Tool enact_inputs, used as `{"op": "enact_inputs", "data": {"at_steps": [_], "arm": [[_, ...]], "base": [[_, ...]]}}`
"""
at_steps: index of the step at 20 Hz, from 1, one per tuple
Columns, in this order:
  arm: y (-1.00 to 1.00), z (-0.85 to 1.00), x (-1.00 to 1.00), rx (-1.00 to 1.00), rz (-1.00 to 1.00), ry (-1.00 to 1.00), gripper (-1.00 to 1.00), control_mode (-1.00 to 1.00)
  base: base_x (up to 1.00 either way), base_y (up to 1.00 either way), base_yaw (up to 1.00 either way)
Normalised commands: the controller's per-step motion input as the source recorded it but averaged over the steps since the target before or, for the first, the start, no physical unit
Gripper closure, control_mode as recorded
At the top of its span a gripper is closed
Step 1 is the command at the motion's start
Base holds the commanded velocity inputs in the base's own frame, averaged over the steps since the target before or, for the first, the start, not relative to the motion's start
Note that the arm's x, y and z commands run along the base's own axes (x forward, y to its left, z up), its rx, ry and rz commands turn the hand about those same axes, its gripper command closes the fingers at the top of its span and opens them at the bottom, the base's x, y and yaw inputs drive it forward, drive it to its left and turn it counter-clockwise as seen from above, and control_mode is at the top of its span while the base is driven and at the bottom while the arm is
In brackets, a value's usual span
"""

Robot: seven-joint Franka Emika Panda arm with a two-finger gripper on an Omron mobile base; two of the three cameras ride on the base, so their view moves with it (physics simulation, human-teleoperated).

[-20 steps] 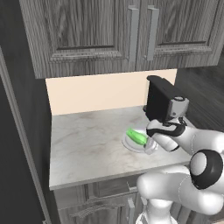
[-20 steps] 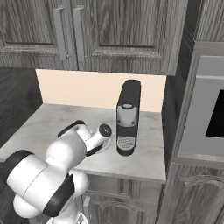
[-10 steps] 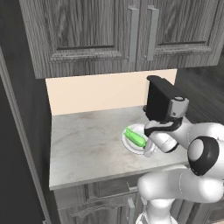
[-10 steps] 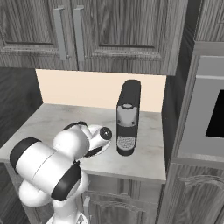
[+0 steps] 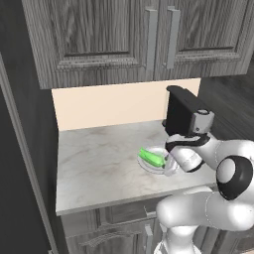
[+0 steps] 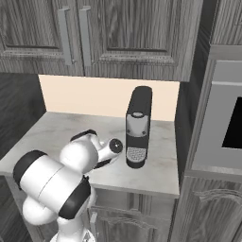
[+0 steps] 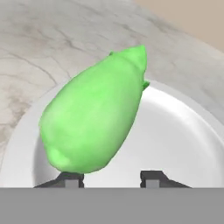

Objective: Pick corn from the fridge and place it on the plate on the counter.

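Claw [image 7: 109,178] tips stand slightly spread just beside the near end of the corn [image 7: 94,120], pinching nothing, likely letting it go onto the plate [image 7: 183,131], which sits near the counter's [image 5: 94,163] middle.

Counter [image 6: 156,165]: light grey marbled top, centre of frame, beige backsplash [image 6: 85,94] behind. Dark coffee machine [image 6: 138,126]: upright, centre-right on counter, near back wall. Dark wood upper cabinets [image 6: 123,33] across top, two pale vert. handles [image 6: 73,34] upper left. Steel oven front [image 6: 222,127] at right edge. White arm w/ dark joints [image 6: 61,182] fills lower left, wrist reaching toward coffee machine base.
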Motion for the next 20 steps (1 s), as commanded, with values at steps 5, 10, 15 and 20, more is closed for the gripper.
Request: {"op": "enact_inputs", "data": {"at_steps": [5, 10, 15, 20], "arm": [[-0.1, 0.78, -0.01, 0.05, -0.01, -0.25, -1.0, -1.0], [0.0, 0.88, -0.13, 0.0, -0.04, -0.17, -1.0, -1.0], [0.0, 1.0, -0.43, -0.05, -0.07, -0.03, -1.0, -1.0], [0.0, 1.0, -0.7, -0.23, -0.08, 0.12, -1.0, -1.0]], "base": [[0.0, 0.0, 0.0], [0.0, 0.0, 0.0], [0.0, 0.0, 0.0], [0.0, 0.0, 0.0]]}}
